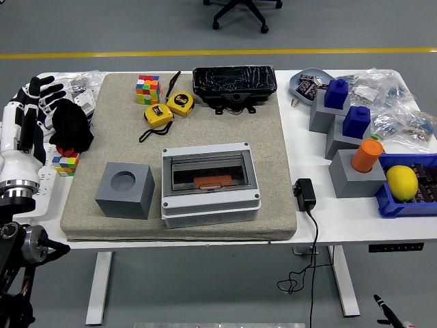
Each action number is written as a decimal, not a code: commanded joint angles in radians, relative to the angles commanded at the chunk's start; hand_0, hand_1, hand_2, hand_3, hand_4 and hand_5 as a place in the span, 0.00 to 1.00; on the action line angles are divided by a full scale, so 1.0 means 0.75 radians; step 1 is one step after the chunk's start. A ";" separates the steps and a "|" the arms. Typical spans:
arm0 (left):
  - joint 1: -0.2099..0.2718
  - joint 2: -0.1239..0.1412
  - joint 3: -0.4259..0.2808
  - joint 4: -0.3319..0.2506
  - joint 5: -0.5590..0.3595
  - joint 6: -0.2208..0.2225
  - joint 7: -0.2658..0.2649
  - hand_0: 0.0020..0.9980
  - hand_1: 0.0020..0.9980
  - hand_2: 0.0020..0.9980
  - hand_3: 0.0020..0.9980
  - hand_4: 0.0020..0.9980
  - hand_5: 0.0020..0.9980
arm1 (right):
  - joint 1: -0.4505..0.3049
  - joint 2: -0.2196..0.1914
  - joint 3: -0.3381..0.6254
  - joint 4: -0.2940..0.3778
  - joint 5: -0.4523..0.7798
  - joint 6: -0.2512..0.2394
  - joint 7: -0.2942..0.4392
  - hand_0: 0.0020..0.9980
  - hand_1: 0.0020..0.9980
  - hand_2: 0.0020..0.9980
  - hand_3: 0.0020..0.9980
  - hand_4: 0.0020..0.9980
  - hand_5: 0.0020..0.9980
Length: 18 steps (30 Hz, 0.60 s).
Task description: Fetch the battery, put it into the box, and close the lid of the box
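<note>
The battery (234, 83), a black wrapped pack, lies at the far edge of the beige mat (273, 137). The grey box (210, 186) sits at the mat's near middle. Its clear lid (208, 171) lies flat, and an orange-brown piece shows through it. My left hand (37, 92), white and black, hovers at the table's left edge beside a black cloth (71, 127). Its fingers are spread and hold nothing. It is far from both the battery and the box. The tip of my right hand shows at the bottom right corner.
A grey block with a round hole (124, 190) stands left of the box. Two yellow tape measures (171, 107) and a colour cube (148, 89) lie at the mat's back left. Grey and blue blocks (339, 113), an orange cylinder (367, 154), a lemon (401, 182) and a black adapter (304, 193) crowd the right side.
</note>
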 joint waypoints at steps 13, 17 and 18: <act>0.002 0.001 0.003 0.000 0.008 0.002 0.002 0.70 0.67 0.64 0.66 1.00 0.77 | -0.002 0.000 -0.001 0.000 -0.004 0.001 -0.001 0.93 0.79 0.74 0.78 1.00 1.00; 0.002 0.000 0.003 -0.001 0.009 0.002 0.002 0.70 0.67 0.64 0.66 1.00 0.75 | -0.002 0.000 0.001 0.000 -0.005 0.001 -0.001 0.93 0.79 0.74 0.78 1.00 1.00; 0.002 0.000 0.003 -0.001 0.010 0.003 0.002 0.70 0.67 0.64 0.66 1.00 0.75 | -0.002 0.000 0.001 0.000 -0.005 0.001 -0.001 0.93 0.79 0.74 0.78 1.00 1.00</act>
